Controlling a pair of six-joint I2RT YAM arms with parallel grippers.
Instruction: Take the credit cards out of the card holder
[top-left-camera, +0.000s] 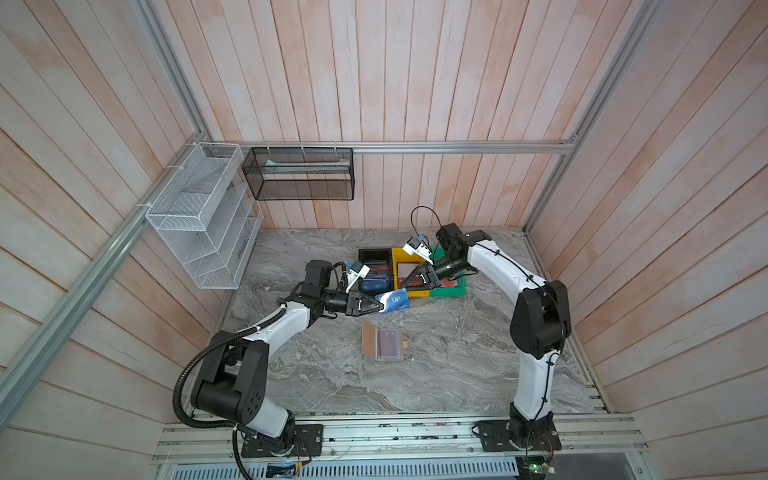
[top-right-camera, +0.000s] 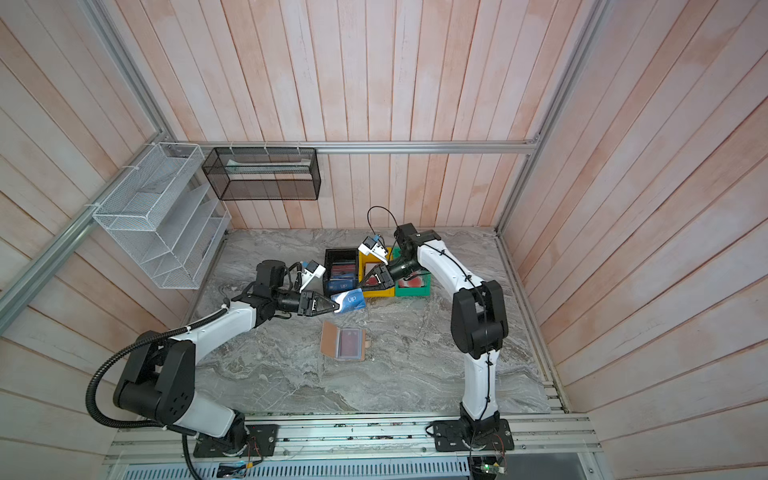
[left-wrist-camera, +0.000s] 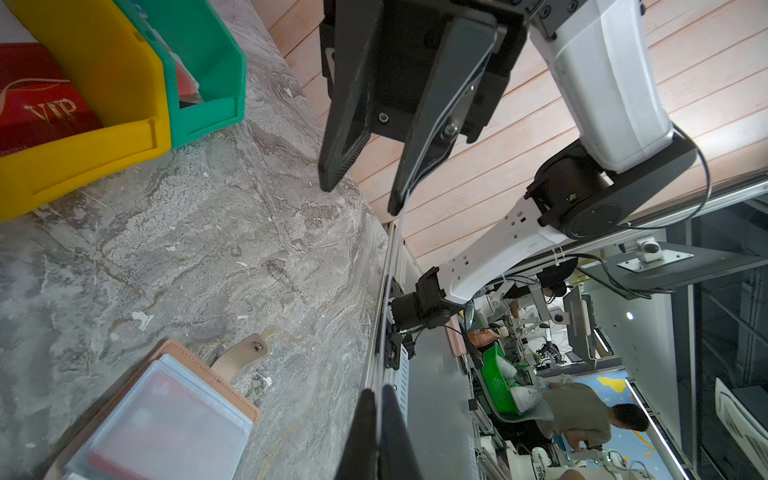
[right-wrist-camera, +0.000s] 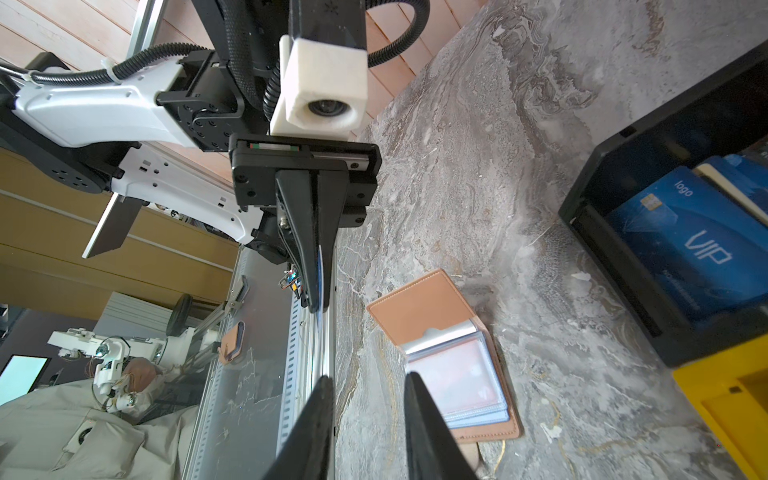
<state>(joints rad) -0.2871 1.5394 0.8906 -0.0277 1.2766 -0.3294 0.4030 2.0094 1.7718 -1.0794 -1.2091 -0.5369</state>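
Blue VIP card (top-left-camera: 395, 300) pinched in left jaws — right jaws spread over yellow bin (top-left-camera: 419, 293); card holder (top-left-camera: 384, 344) open.

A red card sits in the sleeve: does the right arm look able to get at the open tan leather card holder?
Probably yes: the right gripper is open and empty; the tan leather card holder lies uncovered.

The card holder (top-left-camera: 383, 344) lies open near the middle of the table (top-left-camera: 457, 365). At its twelve o'clock three bins stand in a row: left bin (top-left-camera: 374, 252), middle bin (top-left-camera: 417, 293), right bin (top-left-camera: 448, 291). Between holder and row a card (top-left-camera: 395, 300) hangs in the left gripper (top-left-camera: 381, 306); the right gripper (top-left-camera: 402, 286) hovers over the middle bin
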